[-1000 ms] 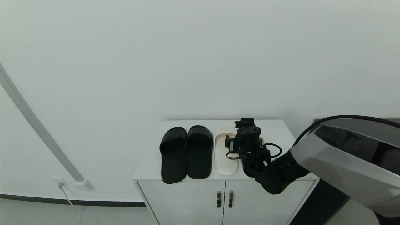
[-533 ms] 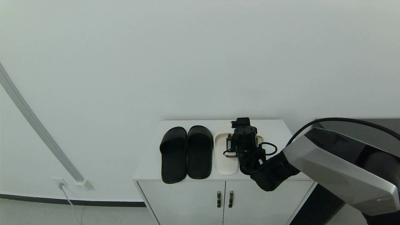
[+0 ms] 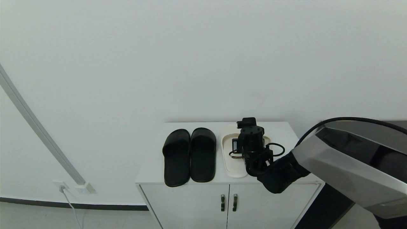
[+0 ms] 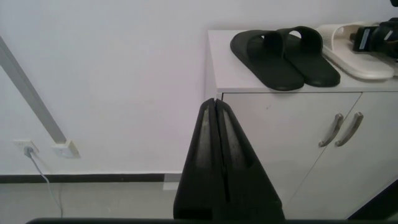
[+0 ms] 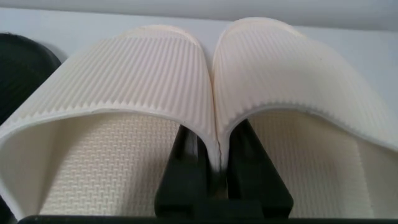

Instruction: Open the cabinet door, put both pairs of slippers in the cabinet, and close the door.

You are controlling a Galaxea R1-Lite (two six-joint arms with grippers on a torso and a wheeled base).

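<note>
Left gripper (image 4: 216, 124) hung low, apart from the cabinet (image 3: 187, 203), fingers together on nothing, likely parked. Cabinet doors were shut. On top, right gripper (image 5: 214, 155) had one finger inside each of the white slippers (image 5: 149, 87), clamped on their touching inner walls, likely so both lift as one. Pair was cream, ribbed, side by side; black slippers (image 3: 189, 156) lay just beside, to the left.
</note>
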